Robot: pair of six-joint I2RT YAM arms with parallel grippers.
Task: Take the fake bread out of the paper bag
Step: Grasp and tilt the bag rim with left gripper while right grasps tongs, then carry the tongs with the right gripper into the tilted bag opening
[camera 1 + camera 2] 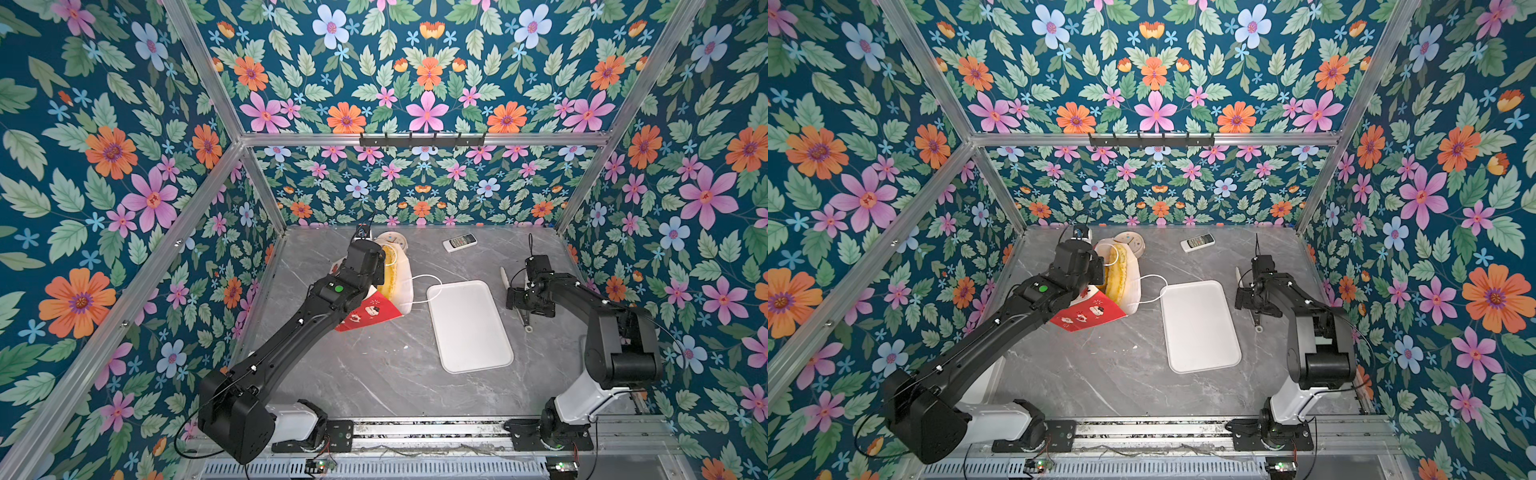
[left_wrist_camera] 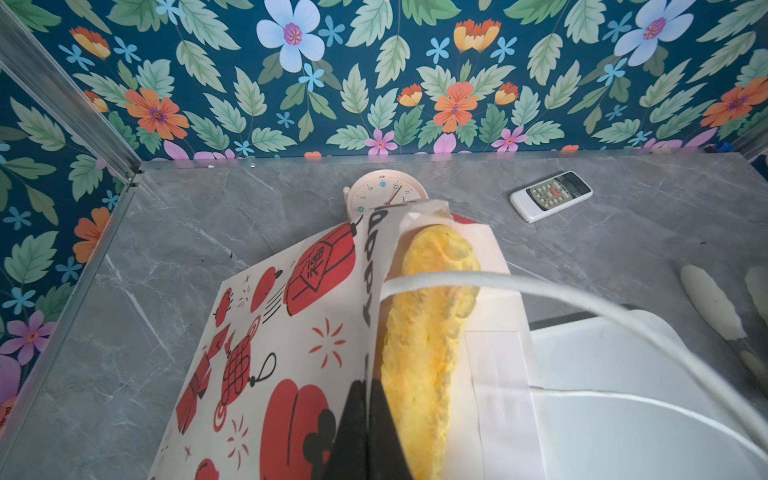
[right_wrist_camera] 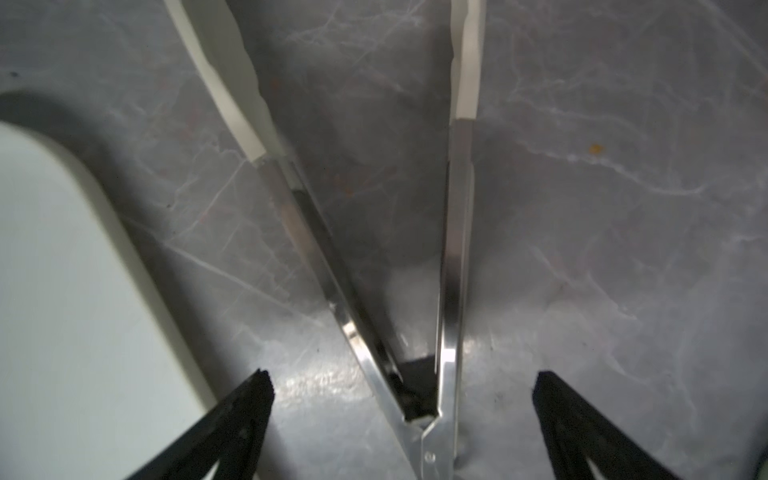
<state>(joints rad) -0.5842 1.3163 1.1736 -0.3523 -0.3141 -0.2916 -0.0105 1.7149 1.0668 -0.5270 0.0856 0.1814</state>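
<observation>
1. The left gripper (image 2: pixel 368 415) is closed tight on the rim of the paper bag (image 2: pixel 291 332). One thin wall of paper is pinched between its dark fingers (image 2: pixel 349 436).
2. The fake bread (image 2: pixel 428 332), a long yellow baguette, lies inside the bag right against that pinched wall. Its rounded end stops short of the mouth's edge. No other piece shows.
3. The bag lies tipped over on the table, just left of the white tray (image 1: pixel 469 328). Its red band is nearest the arm bases.
4. A white cord handle (image 1: pixel 432 286) loops out to the tray's far left corner. I cannot tell whether it rests on the tray or hangs above it.
5. The right gripper (image 3: pixel 401 374) has its jaws spread wide and holds nothing. It hovers low just right of the tray.
6. Metal tongs (image 3: pixel 451 249) with pale tips lie on the table beside the tray's right edge. Their arms run between the right gripper's fingers without touching them.
7. Beyond the tray's far edge lie a round clock (image 1: pixel 392 240), behind the bag, and a white remote (image 1: pixel 459 242).
</observation>
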